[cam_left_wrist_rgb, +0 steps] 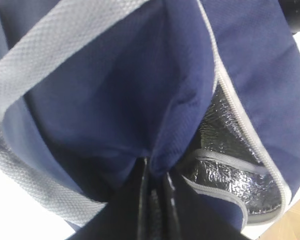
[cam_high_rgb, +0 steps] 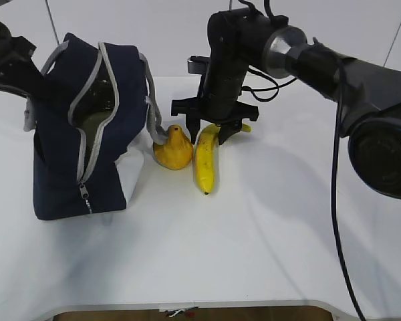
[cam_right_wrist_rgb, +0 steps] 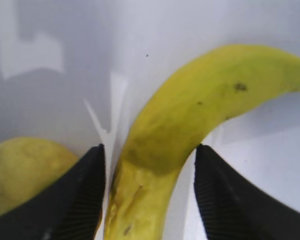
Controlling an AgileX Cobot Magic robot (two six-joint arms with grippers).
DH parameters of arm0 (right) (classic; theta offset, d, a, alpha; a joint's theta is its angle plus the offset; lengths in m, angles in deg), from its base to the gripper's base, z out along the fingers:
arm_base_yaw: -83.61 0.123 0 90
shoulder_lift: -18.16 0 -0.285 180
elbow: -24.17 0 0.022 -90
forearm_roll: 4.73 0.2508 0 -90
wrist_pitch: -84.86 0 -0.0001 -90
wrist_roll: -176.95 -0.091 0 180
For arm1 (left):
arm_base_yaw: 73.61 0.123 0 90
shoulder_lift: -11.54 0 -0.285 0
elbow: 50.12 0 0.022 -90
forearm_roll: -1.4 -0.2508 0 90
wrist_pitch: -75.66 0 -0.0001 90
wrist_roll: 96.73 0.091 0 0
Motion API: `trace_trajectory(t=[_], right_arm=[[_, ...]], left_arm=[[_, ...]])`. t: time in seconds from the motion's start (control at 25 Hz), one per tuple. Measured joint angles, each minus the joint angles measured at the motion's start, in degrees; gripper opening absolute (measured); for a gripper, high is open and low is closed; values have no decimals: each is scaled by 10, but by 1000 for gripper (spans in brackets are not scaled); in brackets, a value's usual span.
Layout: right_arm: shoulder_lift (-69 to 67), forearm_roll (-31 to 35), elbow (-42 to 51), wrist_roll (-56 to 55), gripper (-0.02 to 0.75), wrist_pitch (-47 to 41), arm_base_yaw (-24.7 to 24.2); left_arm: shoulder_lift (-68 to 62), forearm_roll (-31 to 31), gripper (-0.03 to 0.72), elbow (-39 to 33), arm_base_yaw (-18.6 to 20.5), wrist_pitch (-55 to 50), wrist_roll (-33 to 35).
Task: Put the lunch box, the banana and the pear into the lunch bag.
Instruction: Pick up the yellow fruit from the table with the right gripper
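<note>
White desk [cam_high_rgb: 267, 234] is carrying the banana [cam_high_rgb: 206, 160], lying between the right end effector's [cam_high_rgb: 210, 134] spread fingers, ungripped; left end effector [cam_left_wrist_rgb: 155, 200] is pinching the lunch bag [cam_high_rgb: 60, 167].

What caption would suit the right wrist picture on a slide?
The right hand, jaws open, straddles the banana on the white table, with the pear just beside it.

table [cam_high_rgb: 267, 254]: white, rounded front edge | wall [cam_high_rgb: 154, 27]: white, behind
</note>
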State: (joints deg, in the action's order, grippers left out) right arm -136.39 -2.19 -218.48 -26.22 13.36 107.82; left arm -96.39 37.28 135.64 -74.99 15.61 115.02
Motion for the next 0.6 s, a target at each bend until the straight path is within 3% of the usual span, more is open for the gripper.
trace_trajectory(t=[0.2,0.6], right_arm=[[0,2,0,0,289,0,0],[44,4,0,16,269,0,0]], left_arm=[[0,1,9,0,0,0,0],[0,1,9,0,0,0,0]])
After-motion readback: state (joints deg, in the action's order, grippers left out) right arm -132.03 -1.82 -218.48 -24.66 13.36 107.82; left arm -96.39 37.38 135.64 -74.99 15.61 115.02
